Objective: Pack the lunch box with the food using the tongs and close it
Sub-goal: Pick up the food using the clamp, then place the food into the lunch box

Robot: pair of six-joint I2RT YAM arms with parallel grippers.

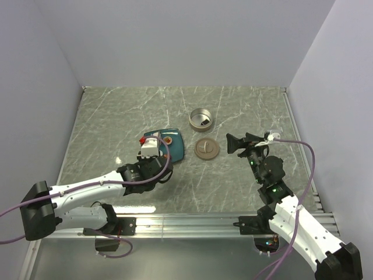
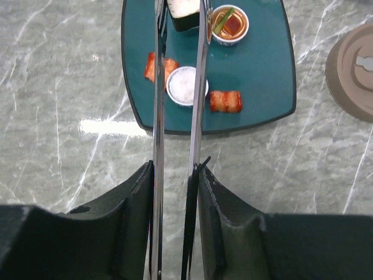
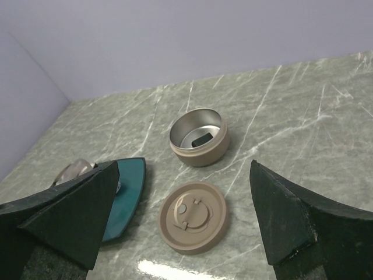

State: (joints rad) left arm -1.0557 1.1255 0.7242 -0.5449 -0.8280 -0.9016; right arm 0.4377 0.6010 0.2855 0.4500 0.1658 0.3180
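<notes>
Tongs [image 2: 200,105] are clamped in left gripper [image 2: 175,175] over food [image 2: 182,87] on plate [image 2: 262,76]; pieces judged small, soft, slippery, best pinched lightly across sides; right gripper [image 3: 185,169] is spread wide, empty.

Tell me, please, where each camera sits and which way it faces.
Top external: above, behind the bases, looking down at the table; both arms show.
Left wrist: looks along the tongs to the teal plate; left gripper below.
Right wrist: faces lunch box and lid; open right gripper frames them.
Both wrists share plate, lid.
</notes>
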